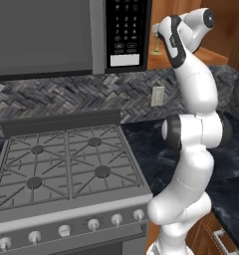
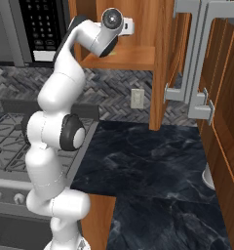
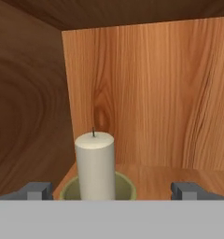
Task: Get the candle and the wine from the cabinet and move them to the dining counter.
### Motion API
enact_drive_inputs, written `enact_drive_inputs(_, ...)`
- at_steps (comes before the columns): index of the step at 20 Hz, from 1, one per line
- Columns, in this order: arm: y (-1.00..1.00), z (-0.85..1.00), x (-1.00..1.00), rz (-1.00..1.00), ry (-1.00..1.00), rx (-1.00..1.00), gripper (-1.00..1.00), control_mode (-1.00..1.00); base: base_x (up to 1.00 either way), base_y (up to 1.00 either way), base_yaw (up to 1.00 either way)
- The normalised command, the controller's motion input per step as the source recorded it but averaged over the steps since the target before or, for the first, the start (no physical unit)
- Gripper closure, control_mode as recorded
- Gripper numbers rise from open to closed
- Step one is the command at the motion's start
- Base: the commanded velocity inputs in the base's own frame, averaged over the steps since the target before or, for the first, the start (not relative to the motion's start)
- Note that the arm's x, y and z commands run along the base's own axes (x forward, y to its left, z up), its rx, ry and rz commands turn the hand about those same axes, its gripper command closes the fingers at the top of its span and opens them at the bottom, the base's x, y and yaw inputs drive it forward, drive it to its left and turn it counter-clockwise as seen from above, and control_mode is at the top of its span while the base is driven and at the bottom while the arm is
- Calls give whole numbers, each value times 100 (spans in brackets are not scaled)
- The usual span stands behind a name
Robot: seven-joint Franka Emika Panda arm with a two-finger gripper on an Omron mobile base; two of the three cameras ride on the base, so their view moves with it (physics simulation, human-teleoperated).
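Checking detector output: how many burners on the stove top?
4, all on the stove in the left base view: back left, back right, front left, front right. None look hidden.

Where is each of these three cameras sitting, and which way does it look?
Left base view: behind the arm to its left, looking forward and down over the stove; the arm rises at lower right.
Right base view: behind to its right, facing the black worktop and open cabinet; the arm rises at lower left.
Hand view: on the hand inside the cabinet, facing the candle between the open gripper tips.
Both base views share the arm, stove and microwave.
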Motion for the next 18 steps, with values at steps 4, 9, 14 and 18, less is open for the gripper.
enact_drive_inputs(4,4,0,5,0,2,0,-100,-100,0,0,0)
enact_drive_inputs(9,5,0,3,0,1,0,-100,-100,0,0,0)
enact_drive_inputs(14,5,0,7,0,0,0,-100,-100,0,0,0)
enact_drive_inputs(18,5,0,10,0,0,0,-100,-100,0,0,0)
